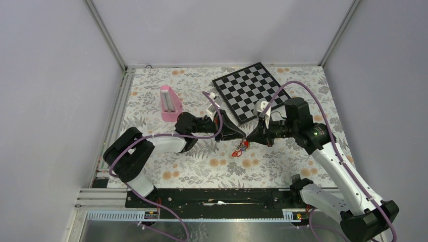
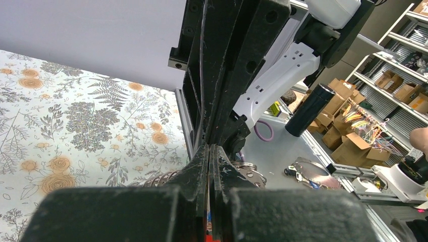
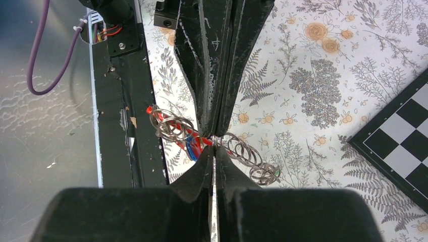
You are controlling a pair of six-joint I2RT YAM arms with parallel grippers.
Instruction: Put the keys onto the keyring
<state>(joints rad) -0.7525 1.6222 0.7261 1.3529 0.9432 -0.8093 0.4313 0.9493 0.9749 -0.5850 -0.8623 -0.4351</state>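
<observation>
The left fingers point(image 1: 235, 134) and right fingers point(image 1: 255, 136) are both pressed shut. They meet tip to tip above the middle of the desk point(image 1: 202, 169), just off the chessboard's point(image 1: 250, 91) near corner. The keys point(image 3: 191, 147) and red keyring point(image 3: 155, 113) hang bunched at the tips. I cannot tell which piece each side pinches. The threading probably goes best with one side held firm while the other eases along the loop in small moves, with the bundle lifted off the desk so nothing snags.

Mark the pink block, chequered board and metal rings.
Pink oblong block point(image 1: 169, 103), top view, its middle.
Black-and-white chequered board point(image 1: 247, 92), top view, centre.
Silver metal split rings point(image 3: 247, 155), right wrist view, right cluster.
</observation>
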